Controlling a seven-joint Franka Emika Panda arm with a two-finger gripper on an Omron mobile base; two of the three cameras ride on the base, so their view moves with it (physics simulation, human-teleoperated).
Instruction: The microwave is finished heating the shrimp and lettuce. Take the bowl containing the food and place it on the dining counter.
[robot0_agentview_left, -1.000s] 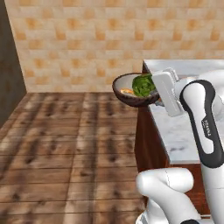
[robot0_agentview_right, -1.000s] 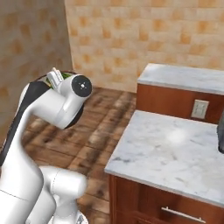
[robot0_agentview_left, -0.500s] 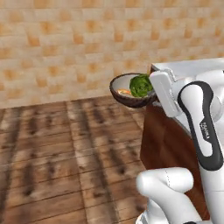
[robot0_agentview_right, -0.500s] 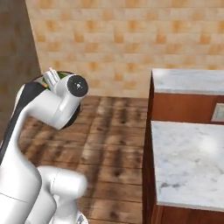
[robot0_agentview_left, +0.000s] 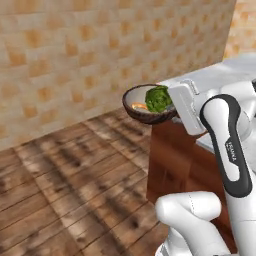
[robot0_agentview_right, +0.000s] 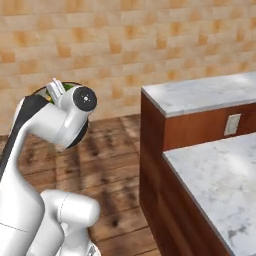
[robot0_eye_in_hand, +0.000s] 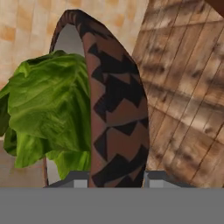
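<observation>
Above the wood floor, jaws pinching the bowl (robot0_agentview_left: 148, 106) rim, lettuce (robot0_agentview_left: 158, 98) aboard; base has swung since a second ago, dining counter (robot0_agentview_right: 200, 95) now near, placement pending.

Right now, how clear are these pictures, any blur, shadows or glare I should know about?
Left base view: evenly lit, no glare; the round dark brown bowl and crinkled green lettuce look sharp. Right base view: dark grain patches in the wood floor beneath the arm. Hand view: bowl rim so close its pattern looks coarse.
</observation>
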